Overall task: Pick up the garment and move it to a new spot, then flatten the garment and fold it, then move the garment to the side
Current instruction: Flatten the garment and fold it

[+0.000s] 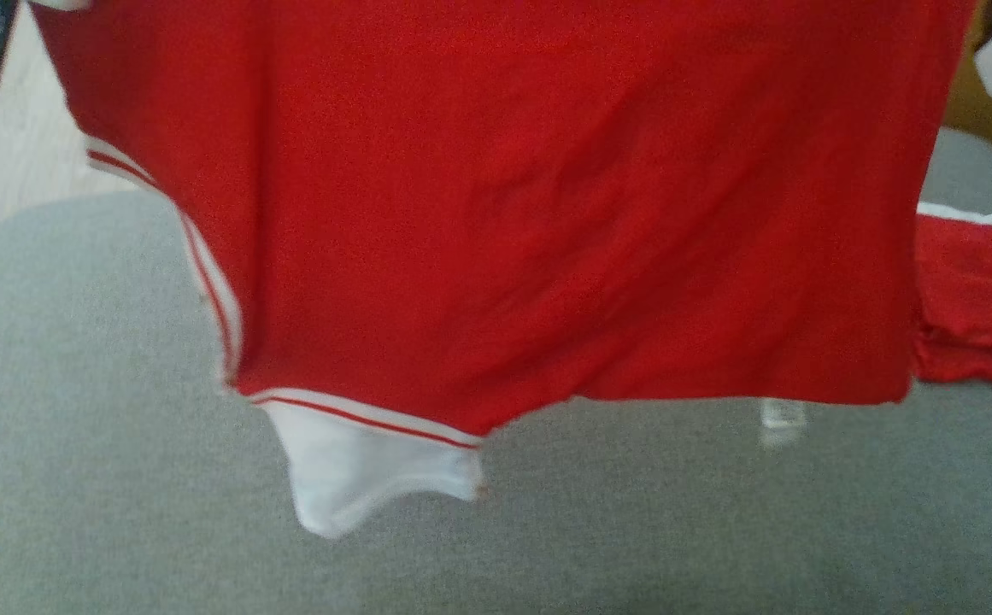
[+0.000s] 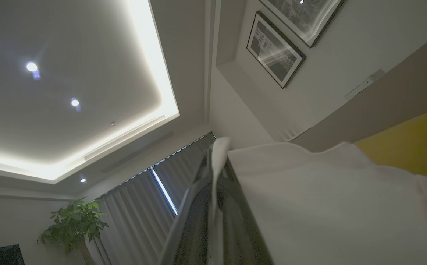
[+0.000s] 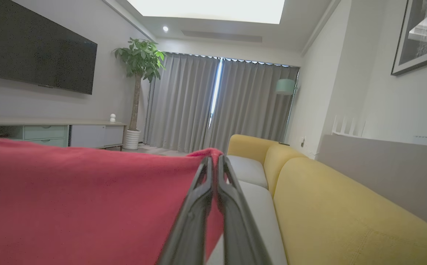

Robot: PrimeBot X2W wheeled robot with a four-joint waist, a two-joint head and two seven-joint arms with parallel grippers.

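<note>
Garment (image 1: 547,213), red with white trim, hangs spread above a grey cushion (image 1: 77,427). Down its left side runs a white-and-red striped edge (image 1: 205,282). A white flap (image 1: 359,478) droops below the bottom hem, and a small blurred white label (image 1: 782,418) shows further right. At the far right a red fold (image 1: 983,307) lies on the cushion. The left gripper (image 2: 217,151) has its jaws clenched on white cloth of the garment. The right gripper (image 3: 215,162) has its jaws clenched on a red edge, beside a yellow sofa (image 3: 345,206).

Right hand (image 3: 216,161), two long dark grey fingers (image 3: 191,221), slotted, matte
</note>
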